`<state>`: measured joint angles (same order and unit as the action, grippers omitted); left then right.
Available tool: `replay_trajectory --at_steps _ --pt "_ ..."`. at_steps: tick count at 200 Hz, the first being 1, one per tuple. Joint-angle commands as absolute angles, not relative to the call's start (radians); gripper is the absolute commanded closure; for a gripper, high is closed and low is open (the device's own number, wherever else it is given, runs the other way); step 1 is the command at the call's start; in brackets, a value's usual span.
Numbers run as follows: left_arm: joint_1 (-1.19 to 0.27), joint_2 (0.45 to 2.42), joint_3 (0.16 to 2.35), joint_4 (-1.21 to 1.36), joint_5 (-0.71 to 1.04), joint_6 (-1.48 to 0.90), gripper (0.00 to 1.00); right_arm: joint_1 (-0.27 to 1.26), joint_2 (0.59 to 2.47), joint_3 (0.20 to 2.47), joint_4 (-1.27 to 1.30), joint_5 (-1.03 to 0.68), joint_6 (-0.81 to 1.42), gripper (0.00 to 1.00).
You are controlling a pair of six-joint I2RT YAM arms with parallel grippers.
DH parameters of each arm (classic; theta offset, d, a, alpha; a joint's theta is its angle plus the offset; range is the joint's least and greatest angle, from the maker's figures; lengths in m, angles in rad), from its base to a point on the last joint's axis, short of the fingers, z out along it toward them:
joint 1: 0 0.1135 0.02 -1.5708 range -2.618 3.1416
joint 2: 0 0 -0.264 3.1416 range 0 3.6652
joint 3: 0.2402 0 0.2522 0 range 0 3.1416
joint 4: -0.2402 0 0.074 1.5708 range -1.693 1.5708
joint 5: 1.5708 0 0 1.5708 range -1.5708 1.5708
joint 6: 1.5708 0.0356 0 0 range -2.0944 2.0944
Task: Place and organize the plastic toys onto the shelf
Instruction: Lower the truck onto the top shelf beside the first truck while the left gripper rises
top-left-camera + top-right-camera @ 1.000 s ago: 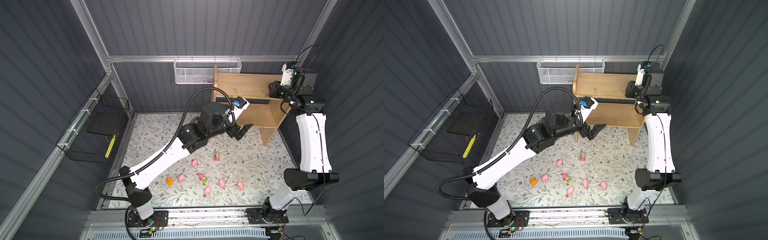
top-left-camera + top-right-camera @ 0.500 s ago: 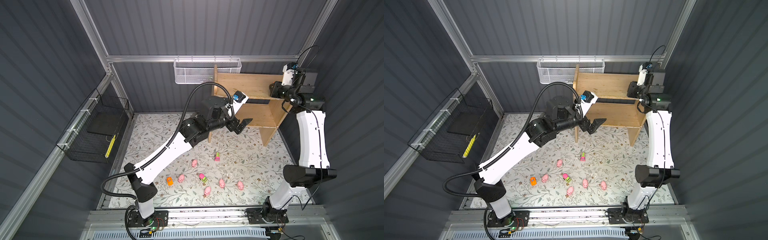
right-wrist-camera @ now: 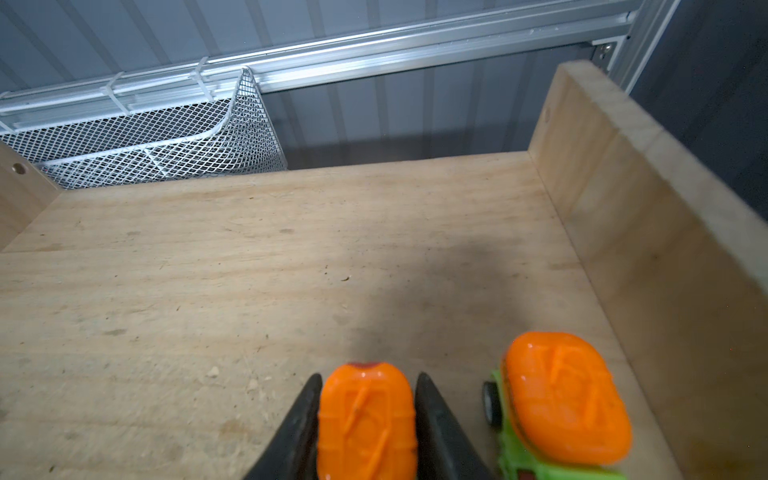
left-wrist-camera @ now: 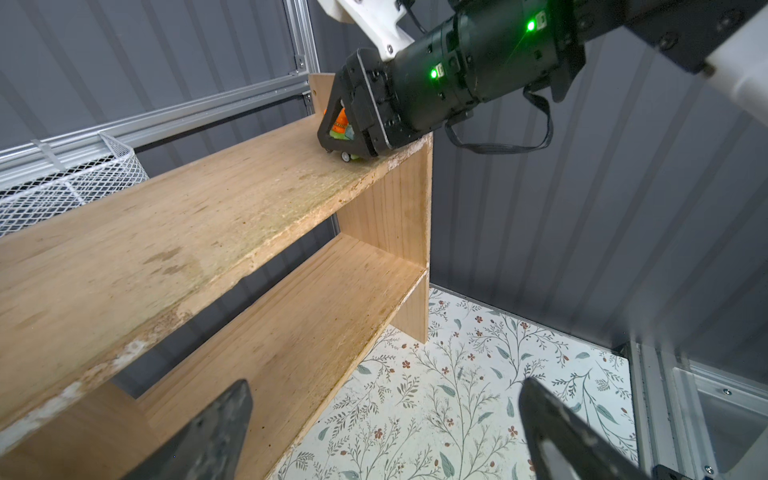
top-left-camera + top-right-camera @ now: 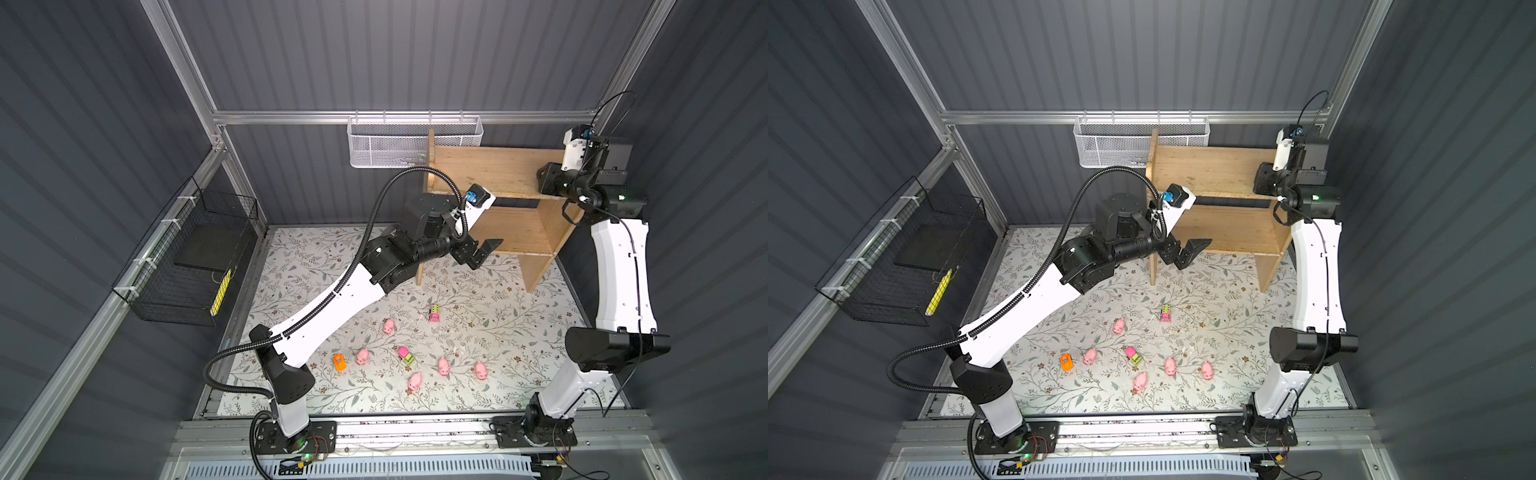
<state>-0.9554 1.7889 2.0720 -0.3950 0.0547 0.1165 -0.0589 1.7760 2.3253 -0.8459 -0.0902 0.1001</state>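
Observation:
The wooden shelf (image 5: 490, 170) (image 5: 1204, 170) stands at the back right. My right gripper (image 3: 369, 376) (image 4: 340, 133) is low over the right end of its top board (image 3: 291, 270), with its fingers tight against both sides of an orange-topped toy vehicle (image 3: 368, 424). In the left wrist view the toy's wheels rest on the board. A green vehicle with an orange top (image 3: 561, 399) stands beside it, by the side panel. My left gripper (image 5: 484, 251) (image 5: 1192, 252) (image 4: 384, 386) hangs open and empty before the lower tier. Several pink pigs (image 5: 389, 326) and three vehicles (image 5: 434, 313) (image 5: 339, 362) (image 5: 406, 356) lie on the floral mat.
A white mesh basket (image 5: 415, 141) hangs on the back wall beside the shelf's left panel. A black wire basket (image 5: 195, 257) hangs on the left wall. The left arm stretches diagonally over the mat (image 5: 498, 324), above the toys' left side.
The left arm has shifted slightly in front of the shelf, with its gripper still open. The right gripper has stayed at the right end of the top board with the orange toy.

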Motion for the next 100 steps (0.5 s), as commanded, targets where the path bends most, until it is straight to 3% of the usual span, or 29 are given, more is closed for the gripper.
replay_trajectory --at_steps 1,100 --pt "-0.943 1.754 2.041 -0.363 0.068 0.107 0.0 -0.063 1.792 2.356 -0.85 -0.113 0.11 0.61" --pt "-0.931 1.729 2.006 -0.339 0.069 0.092 0.0 -0.063 1.791 2.4 -0.866 -0.129 0.12 0.46"
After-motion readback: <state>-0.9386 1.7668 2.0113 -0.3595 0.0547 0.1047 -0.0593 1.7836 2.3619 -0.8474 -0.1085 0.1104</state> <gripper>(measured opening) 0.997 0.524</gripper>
